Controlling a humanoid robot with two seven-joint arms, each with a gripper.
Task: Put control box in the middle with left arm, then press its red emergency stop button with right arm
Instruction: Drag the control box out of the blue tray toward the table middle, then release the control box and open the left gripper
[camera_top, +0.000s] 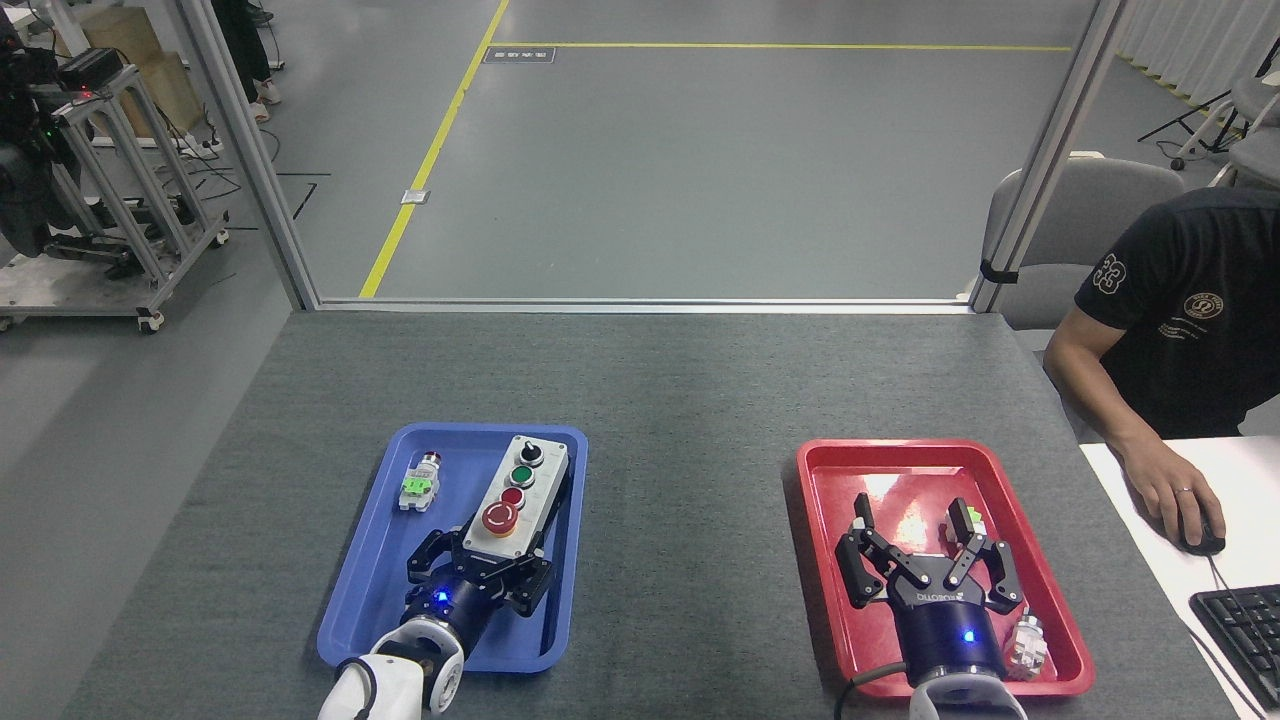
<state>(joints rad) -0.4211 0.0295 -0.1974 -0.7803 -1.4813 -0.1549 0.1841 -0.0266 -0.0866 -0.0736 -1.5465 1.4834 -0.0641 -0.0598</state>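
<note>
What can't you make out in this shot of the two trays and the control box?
- Head view: the control box's near end, covered by the left tool.
- Small switch in the red tray, partly behind the right tool.
- Keyboard, cut by the right edge.

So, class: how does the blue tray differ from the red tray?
The blue tray holds the control box, gripped by the left end effector; the red tray has none, and the right end effector hovers open there. Both are rectangular and hold small switches.
</note>
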